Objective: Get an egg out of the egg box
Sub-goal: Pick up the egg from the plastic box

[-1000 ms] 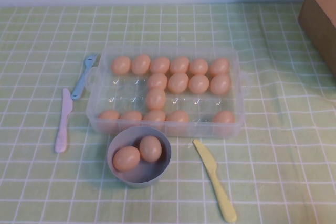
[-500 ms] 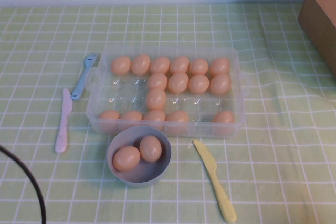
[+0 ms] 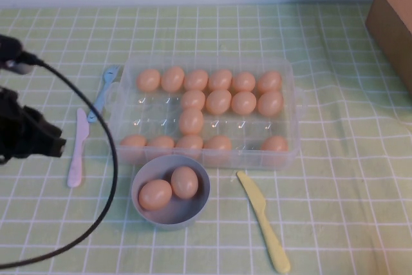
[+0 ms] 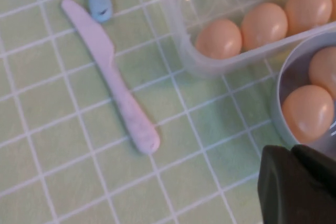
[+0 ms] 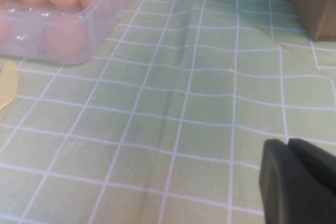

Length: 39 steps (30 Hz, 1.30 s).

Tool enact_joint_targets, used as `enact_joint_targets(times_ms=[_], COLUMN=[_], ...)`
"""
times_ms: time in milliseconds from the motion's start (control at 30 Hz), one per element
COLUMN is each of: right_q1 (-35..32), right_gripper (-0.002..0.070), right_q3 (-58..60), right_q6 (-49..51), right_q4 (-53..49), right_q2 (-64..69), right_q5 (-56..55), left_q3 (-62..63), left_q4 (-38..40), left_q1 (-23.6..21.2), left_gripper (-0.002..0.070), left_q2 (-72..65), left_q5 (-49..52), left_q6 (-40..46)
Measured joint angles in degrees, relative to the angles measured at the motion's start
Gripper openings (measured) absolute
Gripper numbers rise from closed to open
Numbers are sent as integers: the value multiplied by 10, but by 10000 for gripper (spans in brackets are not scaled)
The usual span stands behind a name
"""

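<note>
Left pincer (image 3: 48,146) hovers over the table (image 3: 335,191), beside the pink knife (image 3: 77,149), well short of the egg box (image 3: 122,69); it grips nothing, and it is clenched.

Right pincer (image 5: 299,182): off to the box's far side, low over bare cloth, likewise clenched.

Nearest egg (image 3: 134,141) sits in the box's front row beyond the knife.

Bowl (image 3: 145,214) holds two eggs.

Judgement: reach only begun; approach, grasp and lift remain.
</note>
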<state>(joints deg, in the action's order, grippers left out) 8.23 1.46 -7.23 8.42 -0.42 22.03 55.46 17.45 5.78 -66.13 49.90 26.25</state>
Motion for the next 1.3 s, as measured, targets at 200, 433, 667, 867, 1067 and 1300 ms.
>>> enact_joint_targets(times_ms=[200, 433, 667, 867, 1067, 1300], right_q1=[0, 0, 0, 0, 0, 0], right_gripper=[-17, -17, -17, -17, -17, -17], right_q3=[0, 0, 0, 0, 0, 0], right_q6=[0, 0, 0, 0, 0, 0], right_q4=[0, 0, 0, 0, 0, 0], right_q2=[0, 0, 0, 0, 0, 0], right_q5=[0, 0, 0, 0, 0, 0], left_q3=[114, 246, 334, 413, 473, 500], left_q4=[2, -26, -47, -56, -90, -116], left_q1=[67, 111, 129, 153, 154, 154], left_gripper=[-5, -5, -5, -5, -5, -4], left_q2=[-140, -246, -313, -393, -457, -508], left_q5=[24, 94, 99, 95, 89, 48], left_q6=[42, 57, 62, 63, 45, 39])
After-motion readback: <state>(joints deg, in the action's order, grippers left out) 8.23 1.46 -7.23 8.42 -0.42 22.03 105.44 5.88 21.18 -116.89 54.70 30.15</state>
